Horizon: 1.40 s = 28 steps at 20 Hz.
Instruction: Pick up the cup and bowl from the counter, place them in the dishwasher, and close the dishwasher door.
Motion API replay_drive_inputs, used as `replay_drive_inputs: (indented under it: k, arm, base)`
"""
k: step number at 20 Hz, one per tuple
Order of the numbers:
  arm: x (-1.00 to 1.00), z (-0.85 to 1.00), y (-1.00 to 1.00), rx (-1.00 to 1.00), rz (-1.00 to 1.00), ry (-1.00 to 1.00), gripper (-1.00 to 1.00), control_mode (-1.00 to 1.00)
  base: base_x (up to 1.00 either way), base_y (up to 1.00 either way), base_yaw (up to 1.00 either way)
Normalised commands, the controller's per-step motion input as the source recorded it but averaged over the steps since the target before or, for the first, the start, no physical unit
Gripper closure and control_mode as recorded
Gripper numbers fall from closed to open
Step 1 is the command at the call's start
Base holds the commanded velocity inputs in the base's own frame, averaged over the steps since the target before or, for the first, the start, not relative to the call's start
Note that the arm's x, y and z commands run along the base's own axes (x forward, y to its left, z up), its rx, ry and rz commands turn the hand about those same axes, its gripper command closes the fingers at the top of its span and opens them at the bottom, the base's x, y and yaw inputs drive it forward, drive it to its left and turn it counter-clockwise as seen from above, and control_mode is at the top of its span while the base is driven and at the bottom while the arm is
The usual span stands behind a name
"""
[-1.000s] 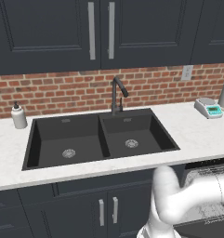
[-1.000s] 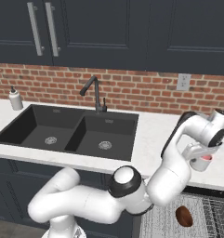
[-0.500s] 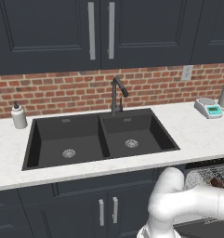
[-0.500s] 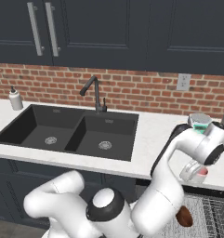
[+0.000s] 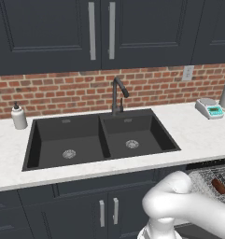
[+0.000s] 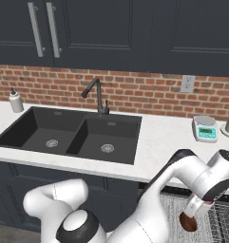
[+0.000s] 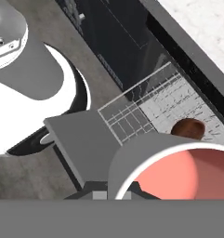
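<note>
Counter (image 5: 198, 133): white stone, mid frame, black double sink (image 5: 100, 140) cut in.
Dishwasher (image 7: 132, 51): dark front, upper centre of hand view; wire rack (image 6: 220, 218) pulled out at lower right of the right base view.
Door (image 7: 83, 144): flat grey panel, lowered, left of the rack in the hand view.
Cup (image 7: 178, 174): grey outside, pink inside, bottom right of hand view, over the rack.
Gripper (image 6: 201, 203): clenched on the cup rim, above the rack.
Bowl (image 7: 187, 128): brown, lying in the rack.

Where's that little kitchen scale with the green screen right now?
The scale sits on the white counter at the far right, right of the black sink, below the wall outlet on the brick backsplash.
</note>
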Motion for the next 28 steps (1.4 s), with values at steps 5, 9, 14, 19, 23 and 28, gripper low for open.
replay_drive_inputs:
  k: [5, 9, 14, 19, 23, 28]
  arm:
    - [-0.03, -0.46, 0.02, 0.0, -0.03, 0.0, 1.0, -1.0]
    - [0.06, -0.08, 0.0, 0.0, -0.12, 0.01, 1.0, -1.0]
    - [0.15, -0.13, -0.02, 0.03, -0.18, 0.01, 1.0, -1.0]
    - [0.14, -0.19, -0.02, 0.02, -0.18, 0.0, 1.0, -1.0]
    - [0.19, -0.14, 0.0, 0.02, -0.2, 0.0, 1.0, -1.0]
    - [0.24, -0.05, 0.0, 0.03, -0.21, 0.05, 1.0, -1.0]
  base:
    - [0.0, 0.0, 0.0]
    - [0.0, 0.0, 0.0]
    - [0.0, 0.0, 0.0]
    - [0.0, 0.0, 0.0]
    - [0.0, 0.0, 0.0]
    - [0.0, 0.0, 0.0]
